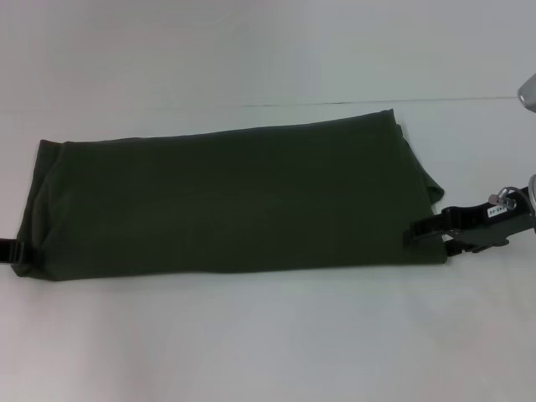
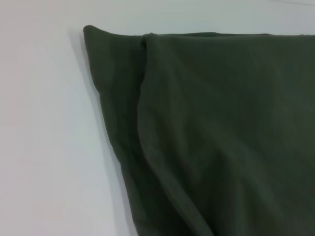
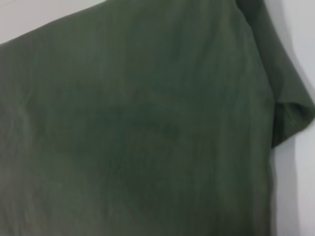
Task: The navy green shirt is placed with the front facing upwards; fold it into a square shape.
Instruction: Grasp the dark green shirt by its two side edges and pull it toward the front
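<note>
From the head camera I have the large dark olive-green cotton shirt (image 1: 234, 201) lying across the middle of the white table (image 1: 251, 343) as a long band running from nine o'clock to three o'clock, plain fabric on top. No lettering or collar shows on the upper face. The band's far edge sits toward twelve o'clock and its near edge toward six, and the end at three o'clock has a loose layer curling out past the main fold.

My right gripper (image 1: 423, 230) is at three o'clock, low on that end of the shirt, its black fingers meeting the near corner of the cloth. The fingertips lie at the fabric edge, but I cannot tell whether they are pinching it or simply resting against it.

My left gripper (image 1: 12, 251) shows only as a black tip at nine o'clock, touching the near corner of the opposite end. I cannot tell its grip either.

The left wrist camera shows a folded end with one layer lapped over another along a hemmed edge. The right wrist camera shows smooth fabric with a short flap sticking out onto the table.
</note>
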Tool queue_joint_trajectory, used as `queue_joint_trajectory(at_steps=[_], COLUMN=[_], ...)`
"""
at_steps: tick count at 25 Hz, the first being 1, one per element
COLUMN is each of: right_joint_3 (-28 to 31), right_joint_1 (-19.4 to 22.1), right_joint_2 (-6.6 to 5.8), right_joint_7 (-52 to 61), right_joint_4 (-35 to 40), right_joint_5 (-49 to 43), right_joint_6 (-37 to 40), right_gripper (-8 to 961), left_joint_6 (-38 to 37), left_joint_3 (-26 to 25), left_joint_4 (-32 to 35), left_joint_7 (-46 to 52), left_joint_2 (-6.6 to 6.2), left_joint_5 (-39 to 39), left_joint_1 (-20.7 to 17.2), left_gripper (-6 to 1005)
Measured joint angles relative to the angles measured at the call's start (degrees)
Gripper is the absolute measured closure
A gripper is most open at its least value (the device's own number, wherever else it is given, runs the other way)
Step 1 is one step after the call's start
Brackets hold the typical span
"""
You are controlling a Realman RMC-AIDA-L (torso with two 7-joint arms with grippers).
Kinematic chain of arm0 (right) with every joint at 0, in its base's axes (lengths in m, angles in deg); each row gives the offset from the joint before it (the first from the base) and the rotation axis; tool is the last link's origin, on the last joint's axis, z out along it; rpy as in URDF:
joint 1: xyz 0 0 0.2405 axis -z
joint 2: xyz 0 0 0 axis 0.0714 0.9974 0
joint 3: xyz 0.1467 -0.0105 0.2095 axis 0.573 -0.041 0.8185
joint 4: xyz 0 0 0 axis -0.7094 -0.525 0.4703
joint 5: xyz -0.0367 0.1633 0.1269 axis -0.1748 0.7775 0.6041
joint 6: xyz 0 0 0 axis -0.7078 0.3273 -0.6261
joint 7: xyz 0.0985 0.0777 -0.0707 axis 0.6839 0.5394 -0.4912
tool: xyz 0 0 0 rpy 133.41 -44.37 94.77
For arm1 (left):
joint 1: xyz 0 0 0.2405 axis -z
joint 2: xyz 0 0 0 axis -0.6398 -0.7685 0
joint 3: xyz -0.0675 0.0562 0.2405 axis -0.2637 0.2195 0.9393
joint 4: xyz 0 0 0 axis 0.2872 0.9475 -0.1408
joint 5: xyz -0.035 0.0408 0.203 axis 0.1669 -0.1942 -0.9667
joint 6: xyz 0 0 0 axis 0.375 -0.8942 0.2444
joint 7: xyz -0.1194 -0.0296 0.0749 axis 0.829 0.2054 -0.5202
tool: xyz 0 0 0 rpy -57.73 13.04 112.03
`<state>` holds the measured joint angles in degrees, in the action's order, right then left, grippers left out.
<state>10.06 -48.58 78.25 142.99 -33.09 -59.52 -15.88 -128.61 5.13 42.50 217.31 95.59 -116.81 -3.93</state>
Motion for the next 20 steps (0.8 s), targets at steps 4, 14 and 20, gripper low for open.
queue_joint_trajectory(at_steps=[4, 14, 20], right_joint_3=[-0.1, -0.2, -3.1], right_joint_1=[-0.2, -0.5, -0.6], right_joint_2=[0.14, 0.24, 0.16], right_joint_7=[0.0, 0.0, 0.7], right_joint_4=[0.0, 0.0, 0.1], right_joint_5=[0.0, 0.0, -0.1], right_joint_6=[-0.1, -0.3, -0.5], right_gripper=[135, 178, 410], left_joint_6=[0.1, 0.2, 0.3], left_joint_3=[0.0, 0.0, 0.0], left_joint_4=[0.0, 0.0, 0.1], left_joint_7=[0.0, 0.1, 0.2], left_joint_2=[0.00, 0.00, 0.00], left_joint_5=[0.0, 0.0, 0.0], left_joint_1=[0.0, 0.1, 0.2], left_gripper=[971, 972, 972])
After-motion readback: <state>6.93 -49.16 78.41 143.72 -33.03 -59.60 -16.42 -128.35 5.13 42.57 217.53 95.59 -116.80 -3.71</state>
